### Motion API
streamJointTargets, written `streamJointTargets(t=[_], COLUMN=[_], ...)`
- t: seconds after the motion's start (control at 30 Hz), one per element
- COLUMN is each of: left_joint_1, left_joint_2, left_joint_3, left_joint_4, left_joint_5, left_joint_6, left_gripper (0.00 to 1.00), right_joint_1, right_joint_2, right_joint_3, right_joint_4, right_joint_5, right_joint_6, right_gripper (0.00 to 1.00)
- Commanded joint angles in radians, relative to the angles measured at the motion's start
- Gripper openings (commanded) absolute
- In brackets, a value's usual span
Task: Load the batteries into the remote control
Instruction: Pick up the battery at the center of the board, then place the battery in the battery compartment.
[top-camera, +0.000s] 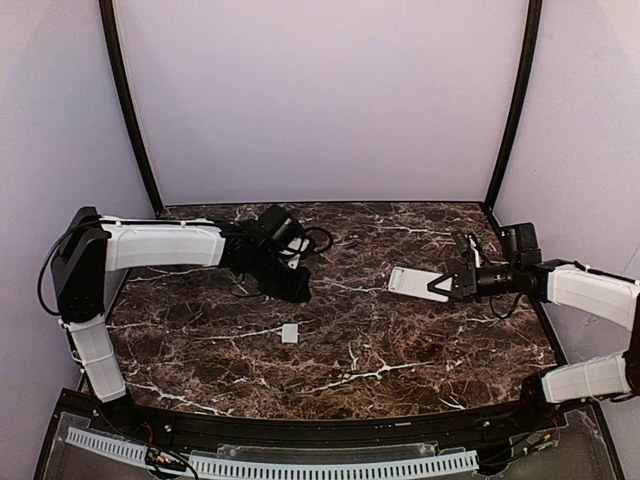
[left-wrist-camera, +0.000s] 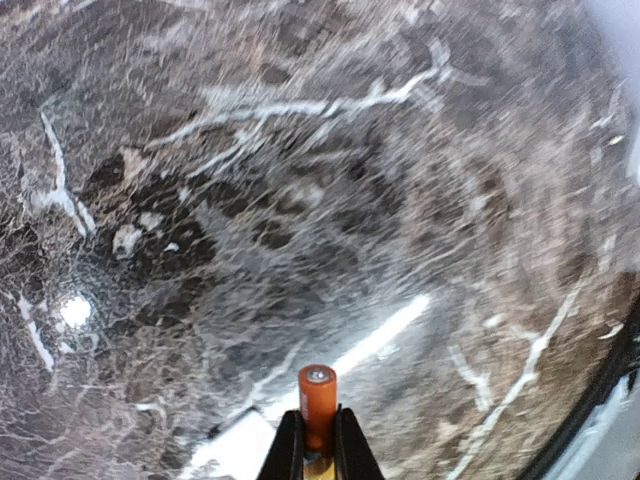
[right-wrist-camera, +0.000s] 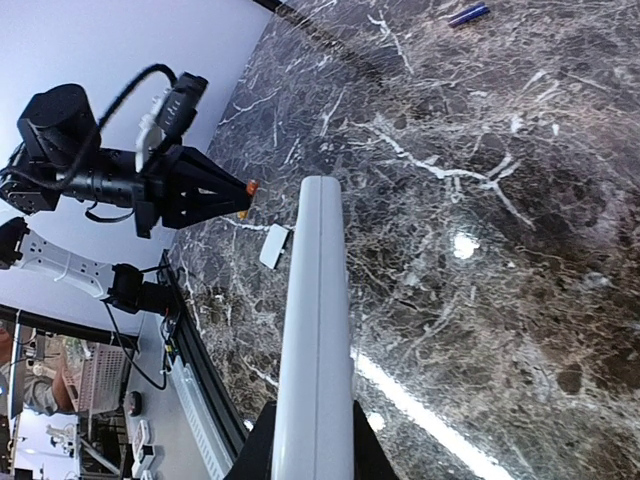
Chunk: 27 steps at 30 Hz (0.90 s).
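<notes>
Holding the orange battery (left-wrist-camera: 317, 395) by its lower end, the left gripper (left-wrist-camera: 319, 428) is squeezed tight on it. The battery's round top pokes out past the two black fingertips (left-wrist-camera: 288, 445). The right gripper (top-camera: 440, 287) is clamped on one end of the white remote control (top-camera: 412, 282). The remote sticks straight out from its fingers. In the right wrist view the remote shows only its thin edge.

The table (top-camera: 400, 350) is dark brown marble with white wiggly lines, and bright spots of light shine on it. Pale walls stand on three sides, with a black pole (top-camera: 130, 110) in each back corner.

A small white cover plate (top-camera: 290, 333) lies flat on the table, near the middle. The left gripper and its orange battery are just behind this plate, a little toward the back wall, and do not touch it. The remote is off to the right of the plate and farther back, well apart from it. The dark blue battery (right-wrist-camera: 468, 14) lies on the table far behind the plate, close to the back wall. No gripper is near it. The orange battery's tip points away from the remote, with bare table between them.
</notes>
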<state>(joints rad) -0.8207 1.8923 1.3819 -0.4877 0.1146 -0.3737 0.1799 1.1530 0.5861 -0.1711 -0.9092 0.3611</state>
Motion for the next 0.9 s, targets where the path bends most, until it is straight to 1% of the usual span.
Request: streamJointTargets(t=[0.0,0.03,0.07,0.1,0.13,0.17,0.27,0.3,0.4,0.53,0.57,0.63,0.73,0.77,0.83,0.87], left_joint_1=[0.046,0.052,0.056,0.056,0.057,0.057,0.058,0.056,0.056,0.035,0.025,0.021,0.015,0.012,-0.003,-0.021], left_joint_2=[-0.182,-0.198,-0.231,-0.245,-0.27,-0.281,-0.331,-0.341,-0.386,-0.41,-0.412,-0.412,-0.407,-0.412,-0.431,-0.441], left_joint_3=[-0.117,-0.16,-0.185,-0.239,-0.267,-0.31,-0.387,-0.43,-0.523,-0.566,-0.57,-0.588,-0.63,-0.637,-0.653,-0.655], left_joint_4=[0.283,0.36,0.404,0.512,0.563,0.649,0.808,0.896,1.028,1.045,1.049,1.097,1.229,1.249,1.268,1.241], left_joint_5=[0.223,0.254,0.306,0.329,0.362,0.374,0.406,0.407,0.379,0.338,0.34,0.359,0.4,0.405,0.412,0.399], left_joint_6=[-0.239,-0.309,-0.344,-0.415,-0.448,-0.506,-0.559,-0.554,-0.498,-0.347,-0.332,-0.33,-0.363,-0.355,-0.284,-0.185], left_gripper=[0.0,0.0,0.0,0.0,0.0,0.0,0.0,0.0,0.0,0.0,0.0,0.0,0.0,0.0,0.0,0.0], right_joint_1=[0.063,0.08,0.098,0.113,0.129,0.141,0.18,0.195,0.241,0.303,0.317,0.345,0.375,0.384,0.398,0.402], right_joint_2=[0.028,0.032,0.034,0.037,0.04,0.042,0.047,0.052,0.079,0.125,0.134,0.151,0.162,0.163,0.166,0.168], right_joint_3=[0.027,0.029,0.034,0.04,0.045,0.048,0.038,0.031,0.028,0.036,0.043,0.058,0.081,0.084,0.093,0.095], right_joint_4=[0.128,0.143,0.154,0.16,0.166,0.179,0.257,0.287,0.349,0.442,0.453,0.467,0.47,0.468,0.463,0.456], right_joint_5=[-0.057,-0.061,-0.06,-0.055,-0.053,-0.052,-0.033,-0.025,0.014,0.059,0.068,0.082,0.104,0.112,0.124,0.132], right_joint_6=[0.074,0.088,0.098,0.107,0.115,0.125,0.175,0.198,0.224,0.26,0.263,0.264,0.252,0.249,0.234,0.225], right_gripper=[0.0,0.0,0.0,0.0,0.0,0.0,0.0,0.0,0.0,0.0,0.0,0.0,0.0,0.0,0.0,0.0])
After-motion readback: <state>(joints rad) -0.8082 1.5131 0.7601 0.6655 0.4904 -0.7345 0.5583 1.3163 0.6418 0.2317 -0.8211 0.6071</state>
